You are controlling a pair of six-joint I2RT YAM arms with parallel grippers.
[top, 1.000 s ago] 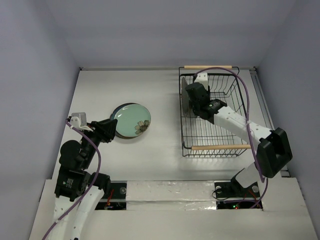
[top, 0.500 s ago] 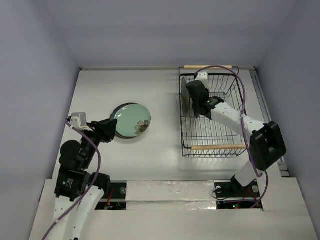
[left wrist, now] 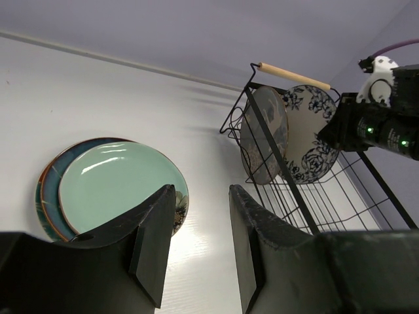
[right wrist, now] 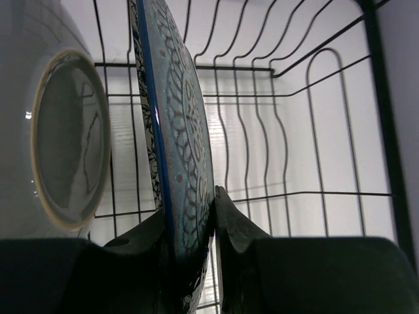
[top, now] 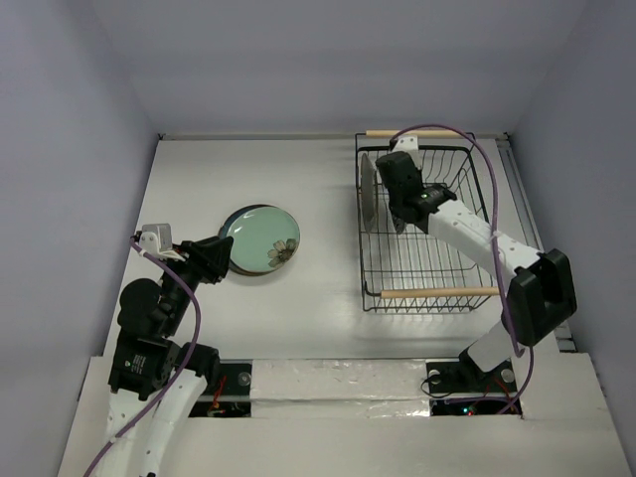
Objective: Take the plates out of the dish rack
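Note:
The black wire dish rack (top: 437, 292) stands at the right. Two plates stand upright at its left end (top: 367, 191): a brownish one (left wrist: 265, 134) and a white one with a blue-patterned rim (left wrist: 313, 127). My right gripper (top: 394, 197) reaches into the rack. Its jaws are shut on the rim of the blue-patterned plate (right wrist: 177, 131), and the gripper (right wrist: 211, 199) clamps it from both sides. The other plate's underside (right wrist: 65, 140) shows to the left. A light teal flowered plate (top: 262, 239) lies on a darker plate on the table. My left gripper (top: 212, 257) hovers at their near-left edge, open and empty (left wrist: 200, 199).
The rack has wooden bar handles at its far end (top: 412, 132) and near end. Grey walls close in the table on the left, back and right. The right arm's purple cable (top: 477, 159) arcs over the rack.
My right gripper has shifted toward the far end of the rack and its arm has swung, still on the plate's rim. The left arm has not moved.

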